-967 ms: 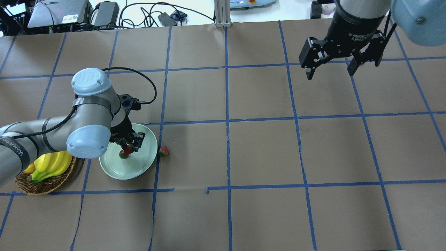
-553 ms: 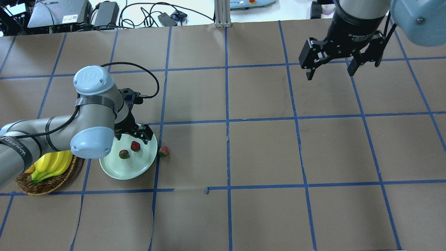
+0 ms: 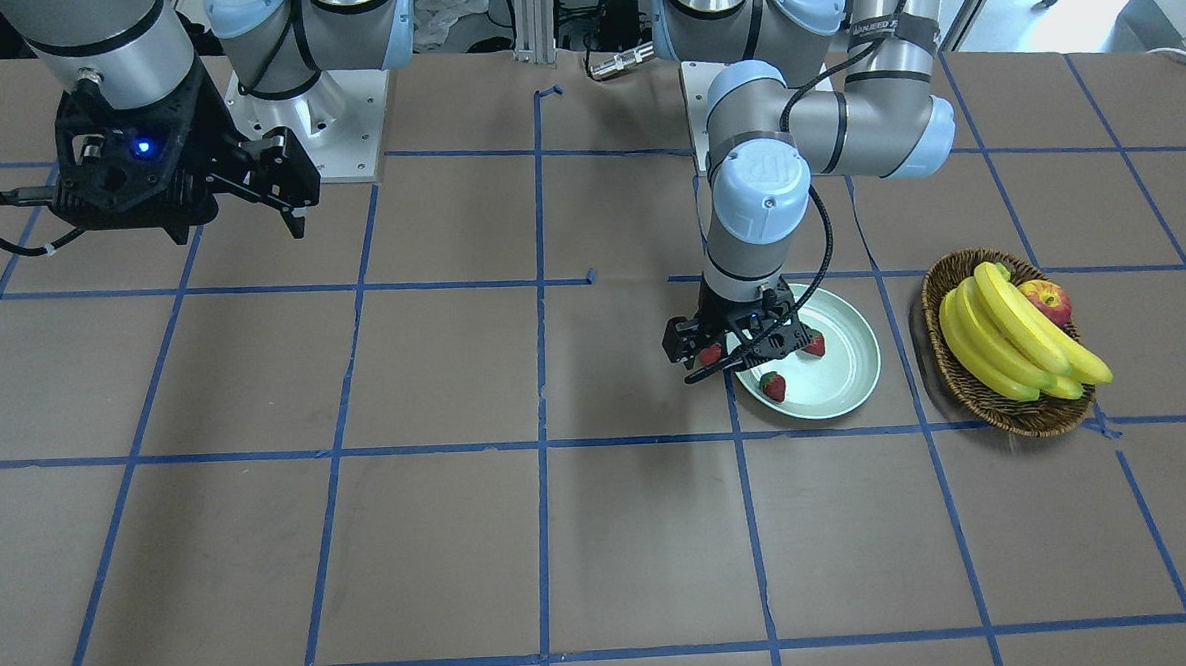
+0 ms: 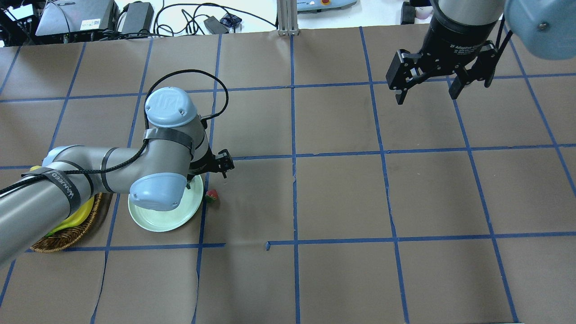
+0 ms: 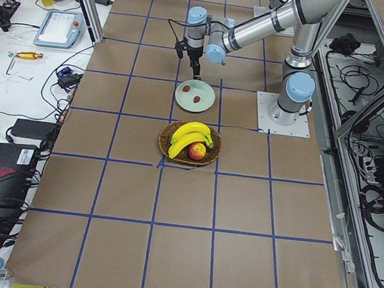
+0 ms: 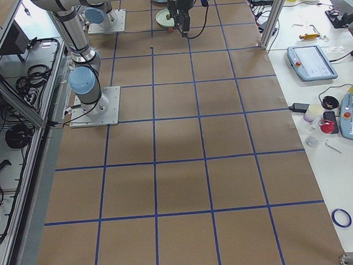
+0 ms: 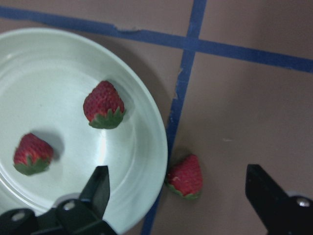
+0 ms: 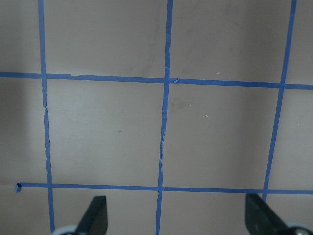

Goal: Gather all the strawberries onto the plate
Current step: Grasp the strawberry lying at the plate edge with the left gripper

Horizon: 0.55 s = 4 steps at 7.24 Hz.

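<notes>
Red strawberries, mint-green plate, blue-gridded brown table

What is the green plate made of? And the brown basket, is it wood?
The plate looks like glazed ceramic or hard plastic: smooth, pale mint, with a glossy streak of light on it. I cannot tell which. The basket looks like woven wicker: brown, matt strands crossing along its rim.

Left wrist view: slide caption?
Open left claw over last strawberry beside the plate; two strawberries already on it.
</notes>
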### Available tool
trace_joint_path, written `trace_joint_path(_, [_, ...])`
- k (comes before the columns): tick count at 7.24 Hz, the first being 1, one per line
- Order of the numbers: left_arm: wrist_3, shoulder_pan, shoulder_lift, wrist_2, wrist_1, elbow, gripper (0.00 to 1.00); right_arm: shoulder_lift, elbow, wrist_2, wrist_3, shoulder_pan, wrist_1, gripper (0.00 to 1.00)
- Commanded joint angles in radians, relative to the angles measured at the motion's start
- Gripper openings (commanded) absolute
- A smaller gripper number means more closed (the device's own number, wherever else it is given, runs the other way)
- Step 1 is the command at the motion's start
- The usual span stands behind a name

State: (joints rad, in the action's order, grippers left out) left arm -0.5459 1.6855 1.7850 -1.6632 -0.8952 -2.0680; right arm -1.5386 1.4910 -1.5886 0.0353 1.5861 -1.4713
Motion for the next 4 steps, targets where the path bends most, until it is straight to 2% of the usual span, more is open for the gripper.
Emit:
trace_joint_path(1, [-0.323,0.036,0.005,-0.082,0.002,-0.013,1.00,0.000,0.000,0.002,-0.002,0.000,0.002,1.00])
trace_joint_path(2, [-0.398,0.037,0.007,-0.101,0.010,-0.023,1.00,0.000,0.000,0.002,-0.002,0.000,0.002,1.00])
trace_joint_path(4, [-0.666,0.048,0.033,-0.102,0.111,-0.052,1.00,0.000,0.000,0.002,-0.002,0.000,0.002,1.00])
